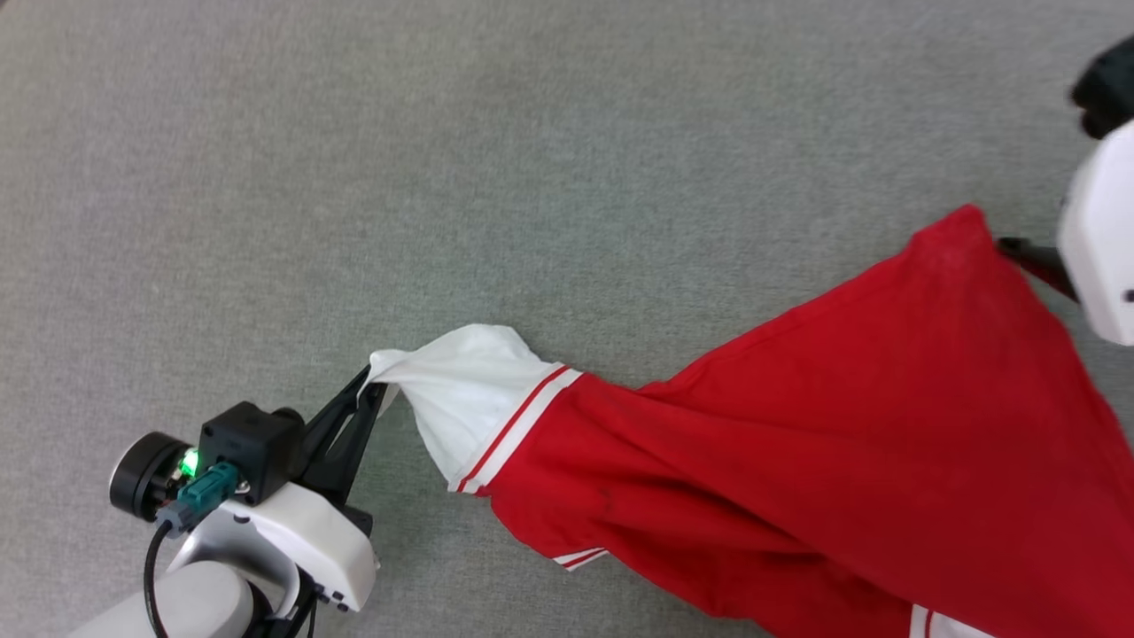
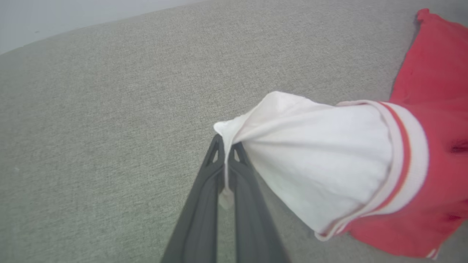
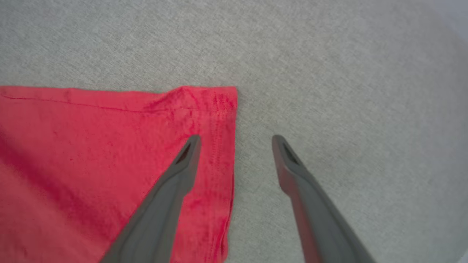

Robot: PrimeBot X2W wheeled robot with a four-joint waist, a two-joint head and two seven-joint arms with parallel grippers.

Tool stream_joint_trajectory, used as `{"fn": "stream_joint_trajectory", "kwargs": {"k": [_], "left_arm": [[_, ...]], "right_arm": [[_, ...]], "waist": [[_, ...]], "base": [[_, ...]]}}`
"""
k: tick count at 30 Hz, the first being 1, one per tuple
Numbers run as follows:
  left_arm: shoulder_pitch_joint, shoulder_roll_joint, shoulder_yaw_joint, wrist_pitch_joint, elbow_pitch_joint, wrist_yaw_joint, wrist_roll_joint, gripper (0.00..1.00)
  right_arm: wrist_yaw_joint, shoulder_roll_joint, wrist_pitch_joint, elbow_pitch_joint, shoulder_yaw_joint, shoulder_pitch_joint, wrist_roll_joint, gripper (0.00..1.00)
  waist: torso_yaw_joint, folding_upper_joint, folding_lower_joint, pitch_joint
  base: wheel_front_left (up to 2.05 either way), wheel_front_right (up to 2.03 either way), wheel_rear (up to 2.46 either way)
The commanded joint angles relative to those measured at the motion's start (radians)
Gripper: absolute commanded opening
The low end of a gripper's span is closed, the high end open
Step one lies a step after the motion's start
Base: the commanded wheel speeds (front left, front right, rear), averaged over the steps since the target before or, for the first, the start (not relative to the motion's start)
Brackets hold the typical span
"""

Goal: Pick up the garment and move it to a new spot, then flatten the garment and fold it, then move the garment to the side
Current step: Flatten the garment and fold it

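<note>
The garment (image 1: 797, 425) is a red T-shirt with white, red-striped sleeves, stretched across the grey cloth surface from lower left to right. My left gripper (image 1: 372, 383) is shut on the tip of one white sleeve (image 2: 310, 153), pinched between the two dark fingers (image 2: 204, 190). My right gripper (image 3: 236, 138) stands open over a red hem corner (image 3: 215, 102), which lies flat; one finger is above the cloth, the other above bare surface. In the head view the right gripper's white housing (image 1: 1099, 239) sits beside that corner (image 1: 966, 221).
The grey woven surface (image 1: 443, 159) stretches up and to the left of the garment. Its far edge against a pale wall (image 2: 55, 18) shows in the left wrist view.
</note>
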Motion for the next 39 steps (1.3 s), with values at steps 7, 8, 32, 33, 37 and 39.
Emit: {"fn": "stream_joint_trajectory", "kwargs": {"k": [7, 8, 32, 33, 37, 39], "left_arm": [[-0.029, -0.016, 0.002, 0.000, -0.006, 0.004, 0.016, 0.00], [-0.032, -0.018, 0.002, -0.001, -0.004, 0.003, 0.018, 0.00], [-0.203, 0.015, 0.054, 0.053, 0.063, -0.062, 0.033, 0.00], [-0.230, 0.013, 0.064, 0.060, 0.062, -0.069, 0.030, 0.00], [-0.362, 0.024, 0.094, 0.102, 0.081, -0.101, 0.060, 0.00], [-0.436, 0.023, 0.109, 0.127, 0.091, -0.116, 0.076, 0.00]], "right_arm": [[-0.001, 0.076, -0.048, 0.150, 0.105, -0.058, -0.017, 1.00], [0.000, 0.080, -0.052, 0.166, 0.132, -0.051, -0.014, 1.00], [-0.001, 0.049, -0.577, 0.227, 0.198, -0.180, 0.112, 0.00], [-0.001, 0.053, -0.598, 0.230, 0.190, -0.194, 0.107, 0.00], [-0.001, 0.069, -0.672, 0.250, 0.151, -0.266, 0.067, 0.00], [-0.001, 0.080, -0.706, 0.264, 0.126, -0.312, 0.037, 0.00]], "waist": [[0.026, 0.0000, -0.0001, 0.068], [0.027, 0.0000, -0.0001, 0.073], [-0.073, 0.0000, -0.0001, -0.139], [-0.079, 0.0000, -0.0001, -0.140], [-0.098, 0.0000, -0.0001, -0.125], [-0.107, 0.0000, -0.0001, -0.105]], "base": [[0.00, 0.00, 0.00], [0.00, 0.00, 0.00], [0.00, 0.00, 0.00], [0.00, 0.00, 0.00], [0.00, 0.00, 0.00], [0.00, 0.00, 0.00]]}}
